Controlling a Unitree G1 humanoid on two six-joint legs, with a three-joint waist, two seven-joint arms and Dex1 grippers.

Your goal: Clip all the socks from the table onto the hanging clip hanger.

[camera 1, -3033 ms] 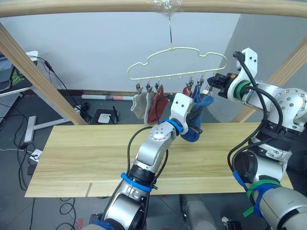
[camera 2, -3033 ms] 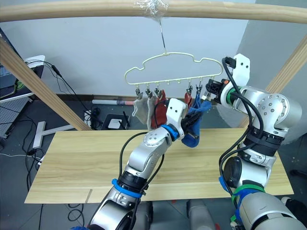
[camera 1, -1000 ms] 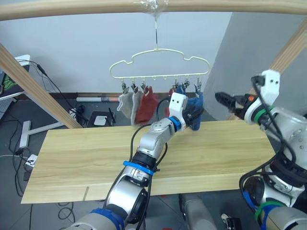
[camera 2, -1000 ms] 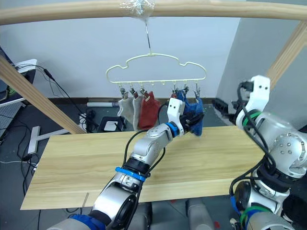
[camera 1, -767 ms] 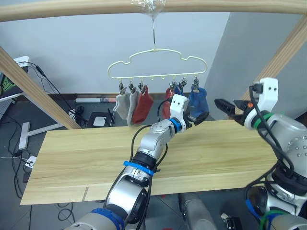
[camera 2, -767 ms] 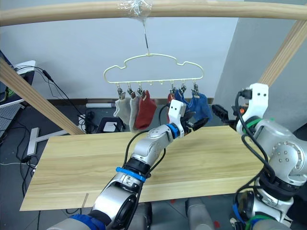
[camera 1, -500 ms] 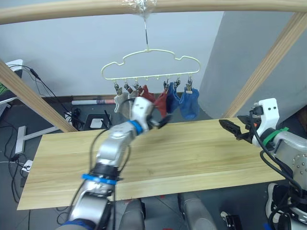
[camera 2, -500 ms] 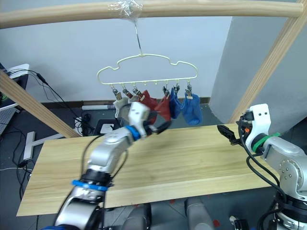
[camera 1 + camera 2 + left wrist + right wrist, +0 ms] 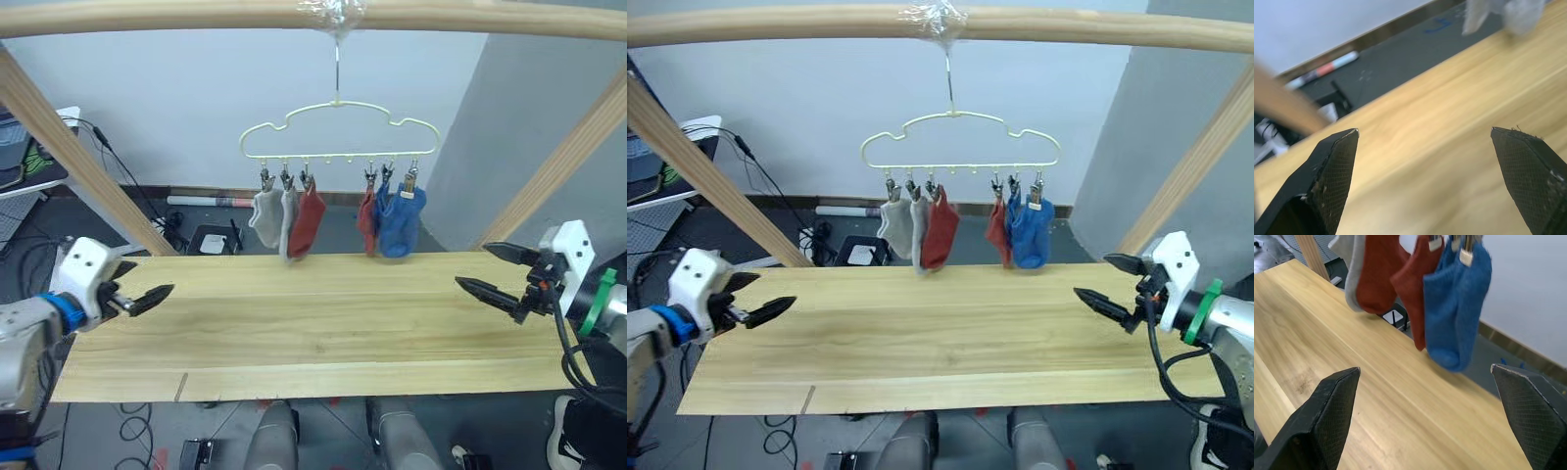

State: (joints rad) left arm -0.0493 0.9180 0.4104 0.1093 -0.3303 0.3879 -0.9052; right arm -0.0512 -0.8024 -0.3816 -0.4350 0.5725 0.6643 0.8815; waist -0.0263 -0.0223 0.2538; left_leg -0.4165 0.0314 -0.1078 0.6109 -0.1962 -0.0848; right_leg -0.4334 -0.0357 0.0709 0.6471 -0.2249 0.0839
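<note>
Your left gripper (image 9: 147, 297) sits spread wide at nine o'clock, your right gripper (image 9: 497, 272) wide at three. Socks (image 9: 306, 217) dangle off the clip hanger (image 9: 338, 132) at twelve, seemingly all six.

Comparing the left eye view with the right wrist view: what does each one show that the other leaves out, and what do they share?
Left eye view: the clip hanger hooked on a wooden pole, the left gripper open at the table's left end, and cables on the floor. Right wrist view: a close look at the metal clips biting the blue socks. Both: the table, red socks and the open right gripper.
</note>
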